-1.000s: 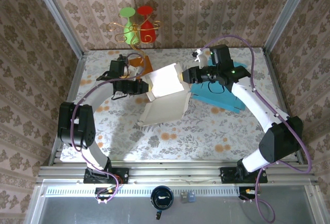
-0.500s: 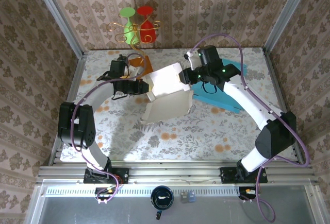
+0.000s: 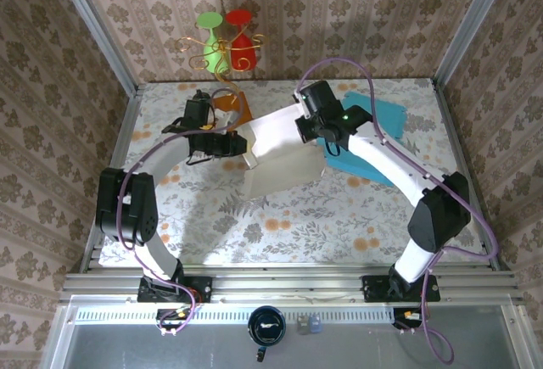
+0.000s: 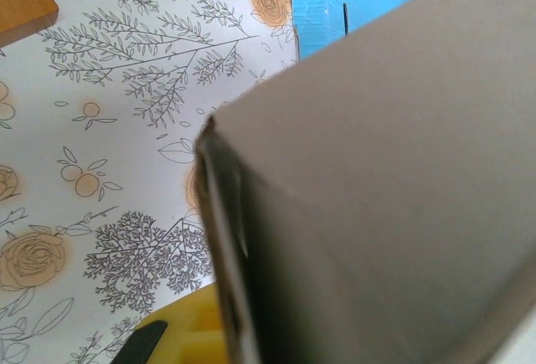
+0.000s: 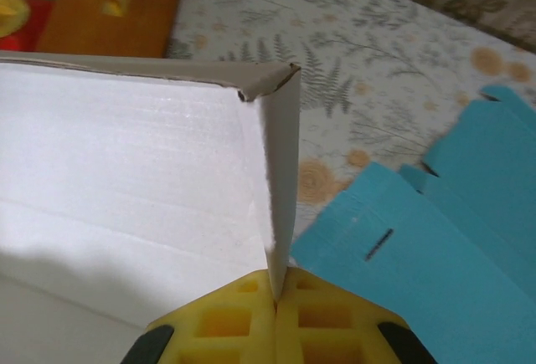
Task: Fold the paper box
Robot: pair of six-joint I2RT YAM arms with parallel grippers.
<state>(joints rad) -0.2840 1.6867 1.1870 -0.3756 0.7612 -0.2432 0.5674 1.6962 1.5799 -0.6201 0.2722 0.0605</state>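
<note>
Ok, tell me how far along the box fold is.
Done: two walls of the box stand up and meet at a corner. In hand: the right jaws are shut on one upright wall, and the left jaws are shut on the opposite edge. Left: the white inside is open to view, so the remaining flaps and the closing are not yet done.

No readable text, label, brand or number on the paper box [image 3: 284, 170] or elsewhere.
</note>
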